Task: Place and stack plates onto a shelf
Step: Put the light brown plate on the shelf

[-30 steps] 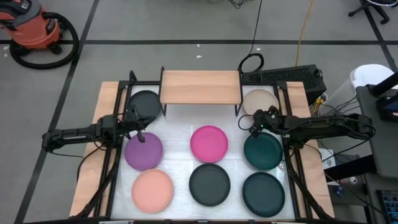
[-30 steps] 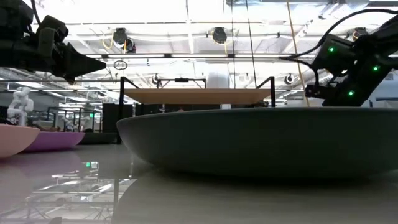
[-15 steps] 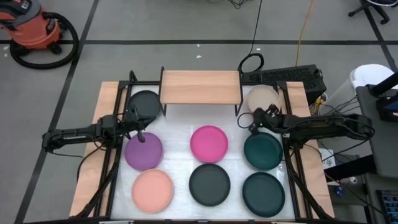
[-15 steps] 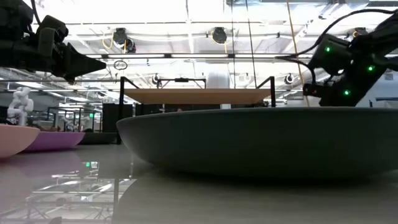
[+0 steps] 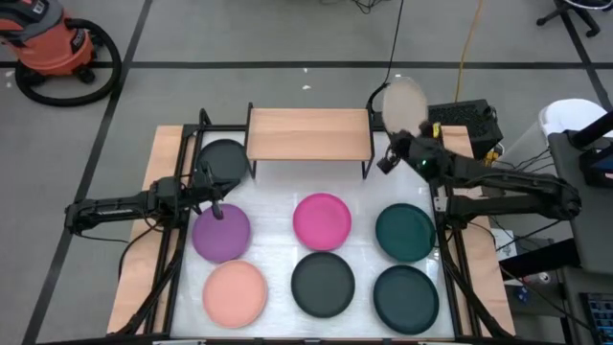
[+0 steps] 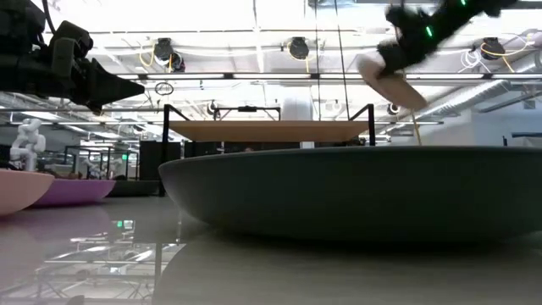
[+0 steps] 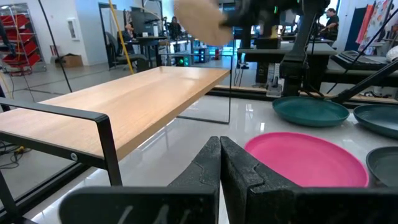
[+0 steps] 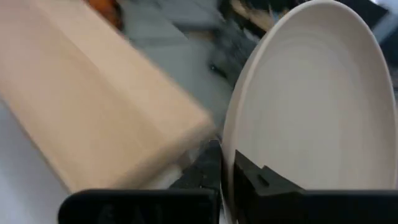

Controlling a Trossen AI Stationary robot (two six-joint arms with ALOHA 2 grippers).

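My right gripper point(image 5: 397, 139) is shut on a beige plate point(image 5: 404, 103), held in the air off the right end of the shelf point(image 5: 308, 134), a low rack with a wooden top and black legs. My left gripper point(image 5: 215, 206) is shut and hangs in the air over the far edge of the purple plate point(image 5: 222, 233), touching nothing. The other plates lie flat on the white table: dark grey point(image 5: 222, 158), magenta point(image 5: 322, 220), salmon point(image 5: 235, 292), dark grey point(image 5: 323, 285), teal point(image 5: 405, 232) and teal point(image 5: 405, 299). My right gripper pinches the beige plate's rim point(image 8: 227, 163) between its two fingers, one finger on each face. The plate reaches away from the fingers toward the table's far edge. It is lifted clear of the table, tipped steeply point(image 6: 385, 80), above the height of the shelf top.
Black frame rails point(image 5: 450, 259) run along the table's left and right sides. A black box point(image 5: 465, 120) and cables lie behind the far right corner. An orange vacuum point(image 5: 53, 48) stands on the floor at the far left.
My right gripper has shut on the beige plate's rim, then risen and gone toward the table's far edge. The plate, which lay flat at the far right, is now lifted clear and tipped up on edge.
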